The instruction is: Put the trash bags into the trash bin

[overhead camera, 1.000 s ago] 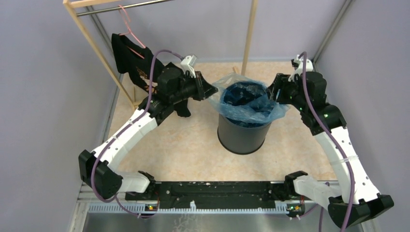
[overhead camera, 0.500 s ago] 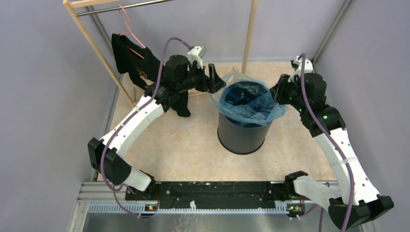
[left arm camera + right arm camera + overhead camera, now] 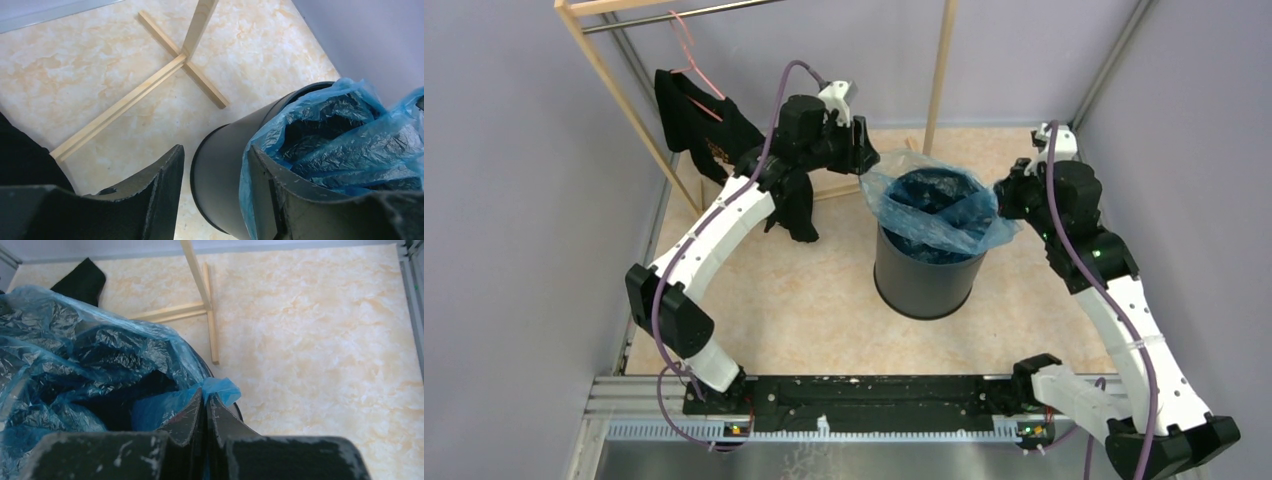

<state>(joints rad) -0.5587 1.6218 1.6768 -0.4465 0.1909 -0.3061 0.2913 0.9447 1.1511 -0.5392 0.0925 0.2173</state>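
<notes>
The black trash bin (image 3: 924,280) stands mid-floor with the light-blue trash bag (image 3: 934,215) draped in and over its mouth. My left gripper (image 3: 861,150) hovers at the bin's far-left rim. In the left wrist view the left gripper (image 3: 215,150) is open, the bin wall (image 3: 220,185) shows between its fingers, and the bag edge (image 3: 340,140) lies along the right finger. My right gripper (image 3: 1004,200) is at the right rim. In the right wrist view the right gripper (image 3: 206,396) is shut, pinching a fold of the bag (image 3: 90,355) above the bin rim (image 3: 235,412).
A wooden rack frame stands at the back, its post (image 3: 941,70) just behind the bin and its floor crosspiece (image 3: 165,75) near the left gripper. A black shirt on a pink hanger (image 3: 694,120) hangs at the back left. Pale lavender walls close in on both sides.
My left gripper let go of the bag's left edge and swung toward the back-left rim, its jaws now apart. My right gripper closed on the bag's edge at the right rim.
</notes>
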